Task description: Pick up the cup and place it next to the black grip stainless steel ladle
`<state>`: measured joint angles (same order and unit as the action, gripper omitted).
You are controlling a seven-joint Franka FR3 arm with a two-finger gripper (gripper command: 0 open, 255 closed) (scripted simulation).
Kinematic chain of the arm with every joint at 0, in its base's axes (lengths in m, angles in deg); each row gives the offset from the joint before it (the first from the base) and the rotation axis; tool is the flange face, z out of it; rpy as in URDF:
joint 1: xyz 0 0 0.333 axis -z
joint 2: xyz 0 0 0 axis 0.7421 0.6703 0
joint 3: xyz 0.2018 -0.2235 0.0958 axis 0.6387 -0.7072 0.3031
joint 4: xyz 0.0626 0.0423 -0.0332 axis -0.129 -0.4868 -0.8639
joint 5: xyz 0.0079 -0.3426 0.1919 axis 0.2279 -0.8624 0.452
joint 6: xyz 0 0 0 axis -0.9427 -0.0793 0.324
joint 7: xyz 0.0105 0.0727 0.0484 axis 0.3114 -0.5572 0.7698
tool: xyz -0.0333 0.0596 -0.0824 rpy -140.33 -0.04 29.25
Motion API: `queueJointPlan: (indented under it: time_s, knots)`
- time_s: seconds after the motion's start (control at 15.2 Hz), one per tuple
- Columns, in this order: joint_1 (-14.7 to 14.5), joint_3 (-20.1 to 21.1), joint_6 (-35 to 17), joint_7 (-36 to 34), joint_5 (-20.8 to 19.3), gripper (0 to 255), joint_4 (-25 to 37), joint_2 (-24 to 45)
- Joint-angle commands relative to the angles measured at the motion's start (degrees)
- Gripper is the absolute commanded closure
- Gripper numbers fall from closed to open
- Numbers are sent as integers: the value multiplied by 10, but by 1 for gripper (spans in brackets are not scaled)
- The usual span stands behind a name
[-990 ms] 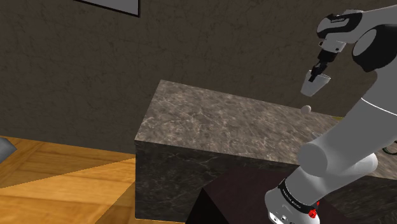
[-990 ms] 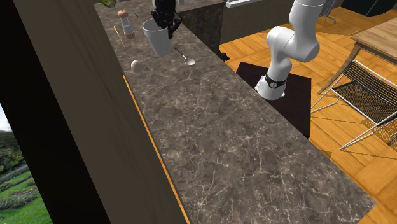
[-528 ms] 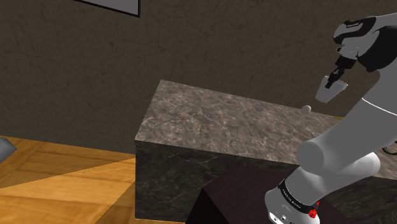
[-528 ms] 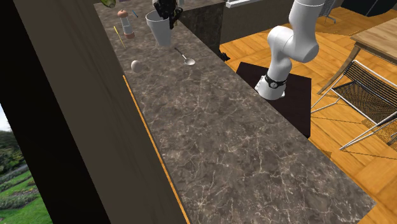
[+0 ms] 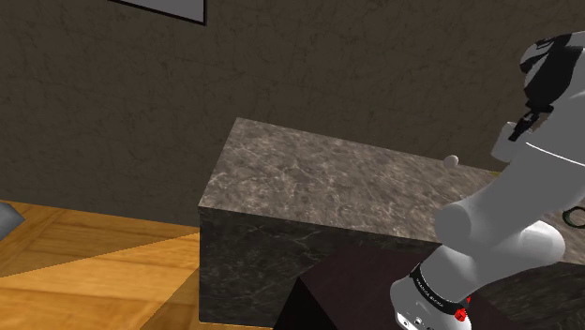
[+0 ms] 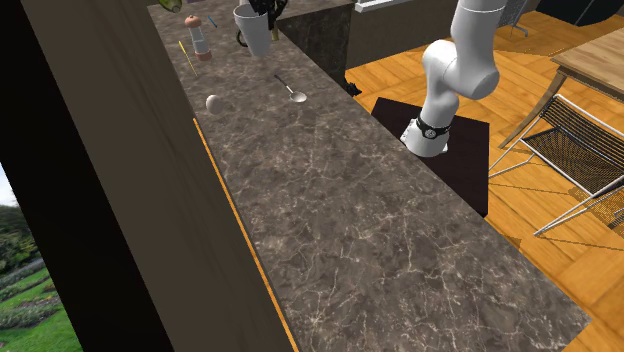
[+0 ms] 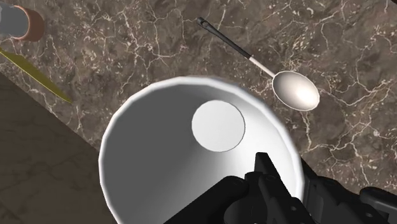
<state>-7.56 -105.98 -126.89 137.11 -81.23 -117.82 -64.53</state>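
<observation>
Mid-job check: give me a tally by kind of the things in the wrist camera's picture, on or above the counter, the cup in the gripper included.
Cup: 1
Ladle: 1
Brown-topped shaker: 1
Thin yellow stick: 1
Total: 4

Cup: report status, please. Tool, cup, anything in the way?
Tool shut on white cup rim. Cup held over dark marble counter, near silver ladle with black handle. Brown-capped shaker and yellow stick off to the side.
</observation>
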Motion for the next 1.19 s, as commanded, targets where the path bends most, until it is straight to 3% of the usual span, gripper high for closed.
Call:
queueJointPlan:
  time_s: [0.0,0.33,0.66,0.92,1.12]
  knots:
    - [24,-11,4,36,19,255,22,23]
    - [95,-28,21,119,70,255,87,85]
    - [186,-30,54,194,128,255,181,162]
    - [277,-20,95,242,177,255,289,236]
    - [365,-2,144,265,216,255,414,308]
